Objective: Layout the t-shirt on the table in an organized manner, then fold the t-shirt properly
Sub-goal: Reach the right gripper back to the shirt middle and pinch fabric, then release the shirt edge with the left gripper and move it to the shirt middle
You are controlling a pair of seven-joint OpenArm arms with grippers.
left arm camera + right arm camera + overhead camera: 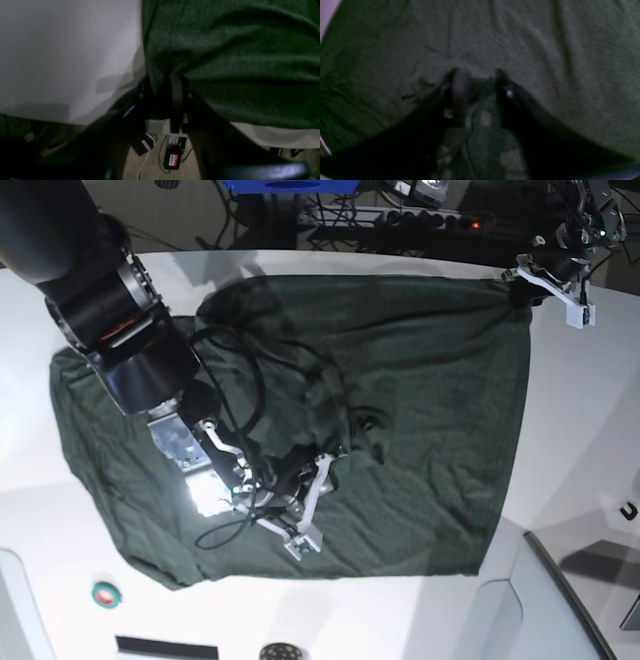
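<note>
The white worktop point(590, 440) fills the base view, and the dark green t-shirt point(430, 430) is spread flat across most of its middle, wrinkled, with 1 straight edge running along the side of the worktop farthest from the camera and a rougher, rounded edge on the near side. Bare worktop is seen on both sides of the t-shirt and in front of it.

The right arm is seen reaching over the t-shirt from the upper-left of the base view, its cables trailing across the cloth. The right gripper point(345, 442) is placed near the middle of the t-shirt. In the right wrist view its 2 fingers point(461, 85) are seen standing apart, pressed down on the cloth, with a small ridge of t-shirt point(545, 50) bunched between them; whether that ridge is actually gripped cannot be told.

The left gripper point(522, 284) is found at the far corner of the t-shirt, at the worktop's far edge. In the left wrist view its fingers point(176, 92) are seen part open at the t-shirt's edge point(225, 62), with the white worktop point(62, 62) beside the cloth and some small dark boxes point(172, 158) with cables lying on the floor below.
</note>
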